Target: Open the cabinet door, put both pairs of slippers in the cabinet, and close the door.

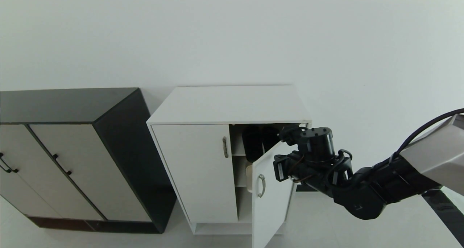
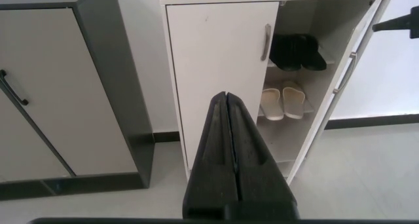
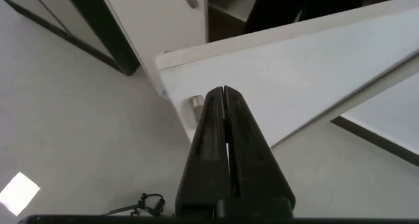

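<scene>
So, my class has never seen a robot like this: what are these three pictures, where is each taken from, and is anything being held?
It is a two-armed robot with a camera on its head and one on each wrist. The head view looks down at a white cabinet whose right door stands partly open, with a dark cabinet beside it. The left wrist view looks past the left gripper, shut and empty, at black slippers on the top shelf and pale slippers on the shelf below. The right wrist view shows the right gripper, also shut and empty, close to the door near its handle.
</scene>
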Controlling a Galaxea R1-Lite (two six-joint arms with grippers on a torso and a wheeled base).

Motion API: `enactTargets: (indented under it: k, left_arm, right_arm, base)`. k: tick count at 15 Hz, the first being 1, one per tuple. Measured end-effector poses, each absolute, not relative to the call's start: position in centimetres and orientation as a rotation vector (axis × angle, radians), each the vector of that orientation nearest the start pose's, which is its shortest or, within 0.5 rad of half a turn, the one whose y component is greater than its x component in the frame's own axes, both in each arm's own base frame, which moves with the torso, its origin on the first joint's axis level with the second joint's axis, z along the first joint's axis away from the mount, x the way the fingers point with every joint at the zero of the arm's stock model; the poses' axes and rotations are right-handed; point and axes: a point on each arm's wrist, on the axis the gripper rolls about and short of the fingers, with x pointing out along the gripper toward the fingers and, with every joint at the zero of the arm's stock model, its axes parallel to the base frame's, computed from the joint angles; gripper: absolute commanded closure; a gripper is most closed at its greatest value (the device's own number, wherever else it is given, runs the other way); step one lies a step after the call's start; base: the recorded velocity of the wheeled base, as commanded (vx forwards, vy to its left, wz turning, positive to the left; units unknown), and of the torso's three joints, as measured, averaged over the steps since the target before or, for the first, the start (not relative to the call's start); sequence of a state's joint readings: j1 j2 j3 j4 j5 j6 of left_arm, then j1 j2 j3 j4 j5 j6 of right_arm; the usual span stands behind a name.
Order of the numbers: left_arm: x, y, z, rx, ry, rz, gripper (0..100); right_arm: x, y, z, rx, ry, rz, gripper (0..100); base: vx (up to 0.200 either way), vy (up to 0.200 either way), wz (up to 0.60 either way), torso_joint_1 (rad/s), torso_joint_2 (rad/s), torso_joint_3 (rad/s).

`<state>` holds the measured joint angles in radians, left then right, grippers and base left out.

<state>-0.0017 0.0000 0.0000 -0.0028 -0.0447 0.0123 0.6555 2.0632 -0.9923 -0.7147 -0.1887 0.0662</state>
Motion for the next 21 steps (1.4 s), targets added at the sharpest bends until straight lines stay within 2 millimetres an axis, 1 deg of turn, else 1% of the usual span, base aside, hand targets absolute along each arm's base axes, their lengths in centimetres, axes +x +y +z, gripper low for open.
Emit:
enactTargets:
  k: [3, 7, 13, 17, 21]
  left_arm:
    - [-2.3, -0.1, 7.6, 0.012, -0.003, -0.046, 100]
    - [-2.3, -0.1, 7.6, 0.010, -0.003, -0.046, 100]
    - [-2.3, -0.1, 7.6, 0.009, -0.003, -0.046, 100]
    - [-2.3, -0.1, 7.6, 0.009, -0.003, -0.046, 100]
    - [-2.3, -0.1, 7.6, 0.009, -0.003, -0.046, 100]
  right_arm:
    - [32.2, 23.5, 11.4, -0.071, 0.321, 0.439, 100]
    - [34.1, 24.0, 11.2, -0.057, 0.298, 0.427, 100]
    - [36.7, 24.1, 11.3, -0.036, 0.257, 0.398, 100]
    - [37.9, 24.4, 11.1, -0.028, 0.240, 0.391, 100]
    - [38.8, 24.1, 10.6, -0.029, 0.244, 0.374, 100]
  base:
    - [0.000, 0.000, 0.00, 0.000, 0.00, 0.000]
    - [0.000, 0.000, 0.00, 0.000, 0.00, 0.000]
    - [0.000, 0.000, 0.00, 0.000, 0.00, 0.000]
    - [0.000, 0.000, 0.00, 0.000, 0.00, 0.000]
    - [0.000, 0.000, 0.00, 0.000, 0.00, 0.000]
